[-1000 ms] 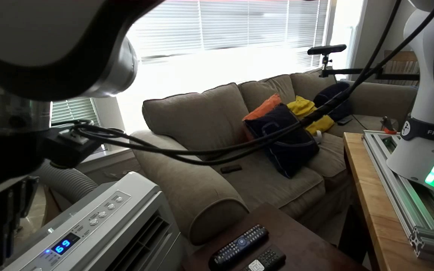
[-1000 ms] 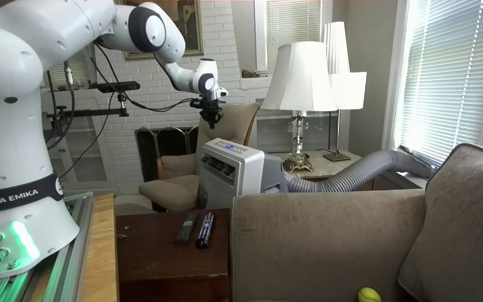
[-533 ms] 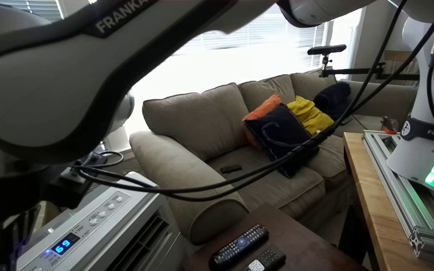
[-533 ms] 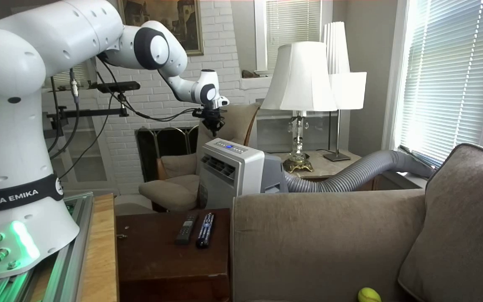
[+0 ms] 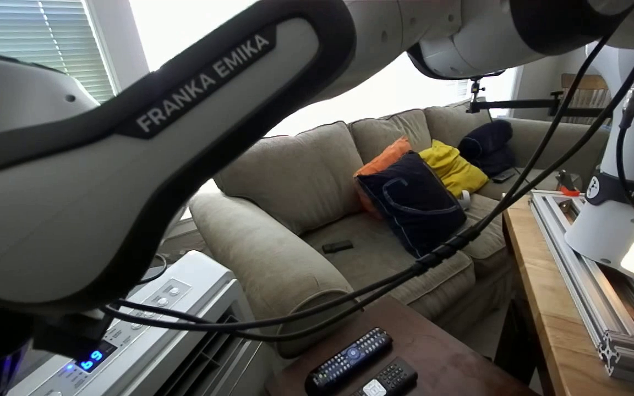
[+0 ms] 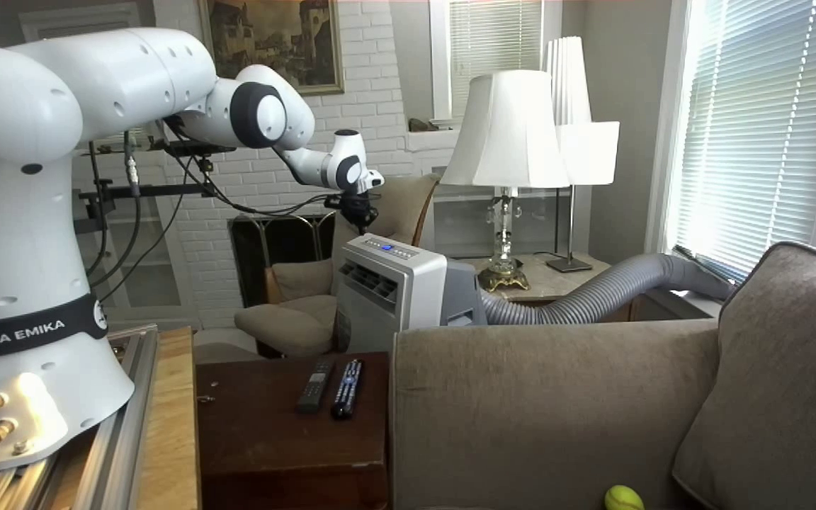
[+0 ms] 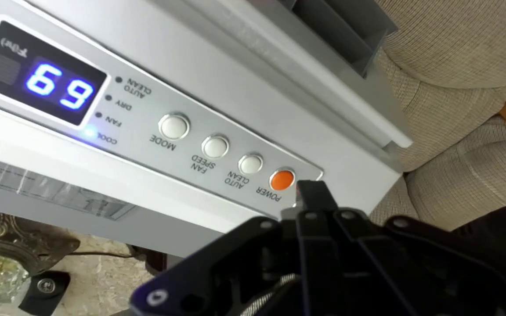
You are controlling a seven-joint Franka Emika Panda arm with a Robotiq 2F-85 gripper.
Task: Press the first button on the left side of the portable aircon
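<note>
Wrist view, centre: three white buttons (image 7: 215,147), one orange button (image 7: 282,180) seen only there; lower right, fingers (image 7: 312,195) pressed together.

"Where's my gripper (image 6: 361,229)?"
"In an exterior view: over the far left end of the aircon (image 6: 415,294)."
"Near side?"
"Remotes (image 6: 346,391) on the chest (image 6: 284,439), sofa (image 6: 557,411) to its right."
"Far side?"
"Lamps (image 6: 507,138) right of the aircon; armchair (image 6: 302,283) behind it."
</note>
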